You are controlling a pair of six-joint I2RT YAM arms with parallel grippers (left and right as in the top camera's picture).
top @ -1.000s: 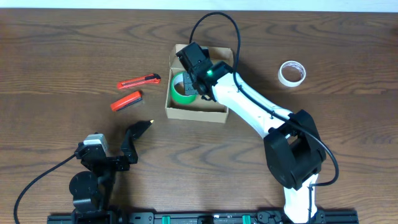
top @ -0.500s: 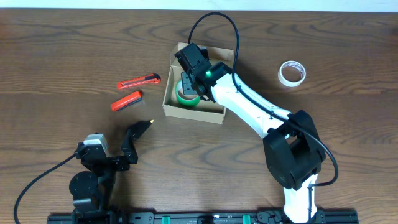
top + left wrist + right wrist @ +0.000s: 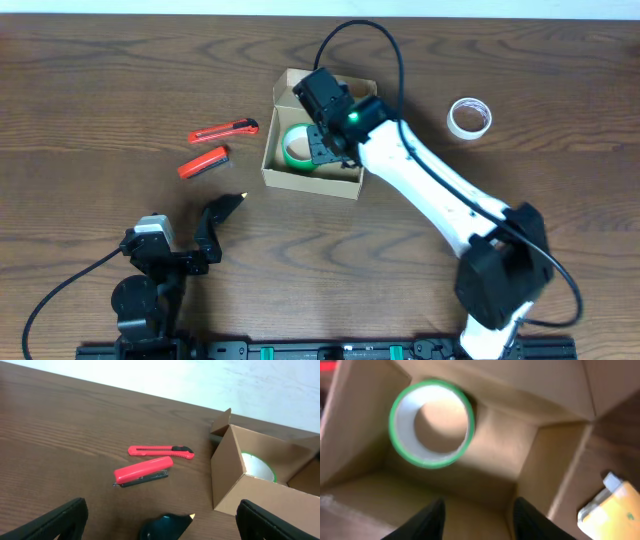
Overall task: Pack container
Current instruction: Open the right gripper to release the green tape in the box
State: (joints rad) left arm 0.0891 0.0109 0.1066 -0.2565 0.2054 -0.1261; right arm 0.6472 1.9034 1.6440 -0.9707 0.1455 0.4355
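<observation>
The container point(image 3: 288, 178) is a small open brown cardboard box at the table's middle; it also shows in the left wrist view point(image 3: 235, 485) and the right wrist view point(image 3: 545, 460). A green tape roll point(image 3: 294, 147) lies inside it, seen in the right wrist view point(image 3: 431, 425) and partly in the left wrist view point(image 3: 257, 466). My right gripper point(image 3: 325, 145) hovers over the box, open and empty point(image 3: 477, 515). My left gripper point(image 3: 222, 212) is open and empty near the front left point(image 3: 160, 520). A white tape roll point(image 3: 468, 118) lies at the right.
A red utility knife point(image 3: 223, 130) and a red stapler point(image 3: 203, 161) lie left of the box, also in the left wrist view, knife point(image 3: 160, 451) and stapler point(image 3: 143, 470). A yellowish object point(image 3: 612, 507) lies outside the box's corner in the right wrist view.
My right gripper has let go of the green roll, which now lies in the box, and has lifted and shifted right. The left arm has not moved.
</observation>
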